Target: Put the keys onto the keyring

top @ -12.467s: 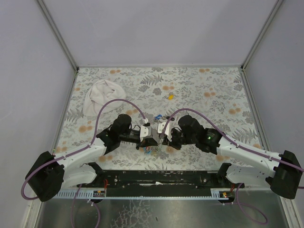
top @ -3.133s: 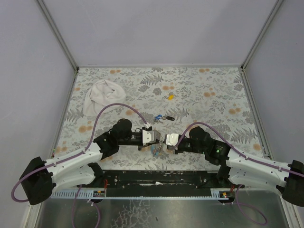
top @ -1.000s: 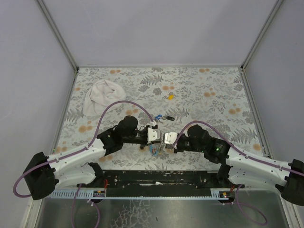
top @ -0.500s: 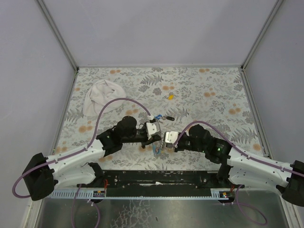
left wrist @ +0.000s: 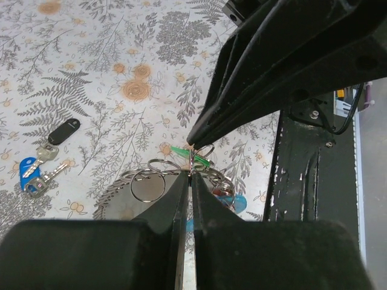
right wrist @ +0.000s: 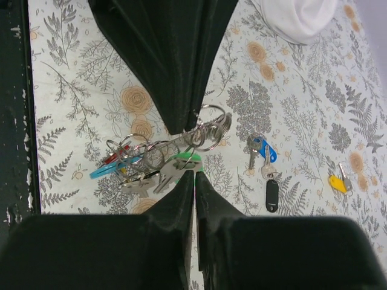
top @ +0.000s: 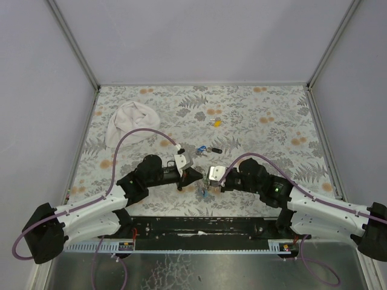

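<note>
Top view: you have the left gripper (top: 195, 176) and the right gripper (top: 205, 181) tip to tip at the near middle of the table (top: 272, 139), with the keyring (top: 204, 193) bunched just under and in front of them. The blue key (top: 203, 149) and black key (top: 216, 150) lie together just beyond, the yellow key (top: 216, 123) is farther back, and a white cloth (top: 129, 119) sits well apart at the far left. From here you cannot tell how the jaws stand. Left wrist view: the left fingers (left wrist: 172, 199) are closed to a thin slit and appear to pinch a wire ring of the keyring (left wrist: 148, 184) at their tips. This probably steadies the ring so a key can be worked onto it. The right gripper comes down from the upper right to the same spot, with the green key (left wrist: 183, 151) at its tip. Right wrist view: the right fingers (right wrist: 181, 199) are shut, and the green key's head (right wrist: 181, 162) is at their tips, seemingly gripped. Only this view shows the whole bunch strung out: rings (right wrist: 208, 128) at the left gripper's tip, then the red bit (right wrist: 112, 158) and light-blue piece (right wrist: 104, 171). Whether the green key is threaded yet is not visible.
</note>
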`<state>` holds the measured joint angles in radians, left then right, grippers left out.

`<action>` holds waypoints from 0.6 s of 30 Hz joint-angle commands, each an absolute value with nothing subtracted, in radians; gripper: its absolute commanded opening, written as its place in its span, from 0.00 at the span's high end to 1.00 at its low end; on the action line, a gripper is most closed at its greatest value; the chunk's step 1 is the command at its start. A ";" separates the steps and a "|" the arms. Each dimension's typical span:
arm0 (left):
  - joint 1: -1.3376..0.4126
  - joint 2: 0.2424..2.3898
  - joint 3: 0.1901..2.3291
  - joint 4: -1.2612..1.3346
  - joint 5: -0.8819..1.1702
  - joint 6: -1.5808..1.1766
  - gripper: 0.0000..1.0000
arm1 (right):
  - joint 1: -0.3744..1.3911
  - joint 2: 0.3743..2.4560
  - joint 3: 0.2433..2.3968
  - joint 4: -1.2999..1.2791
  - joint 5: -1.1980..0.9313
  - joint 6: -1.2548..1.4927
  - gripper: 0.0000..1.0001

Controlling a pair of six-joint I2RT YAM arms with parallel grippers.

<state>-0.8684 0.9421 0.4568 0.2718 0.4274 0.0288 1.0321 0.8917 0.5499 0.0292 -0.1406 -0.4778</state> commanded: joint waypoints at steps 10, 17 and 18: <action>-0.859 0.947 0.417 0.476 0.392 -0.015 1.00 | 1.040 0.735 0.534 0.121 -0.198 -0.400 0.66; -0.861 0.946 0.397 0.531 0.376 -0.024 1.00 | 1.040 0.759 0.523 0.180 -0.139 -0.278 0.63; -0.859 0.949 0.396 0.537 0.377 -0.026 1.00 | 1.040 0.769 0.522 0.183 -0.130 -0.275 0.63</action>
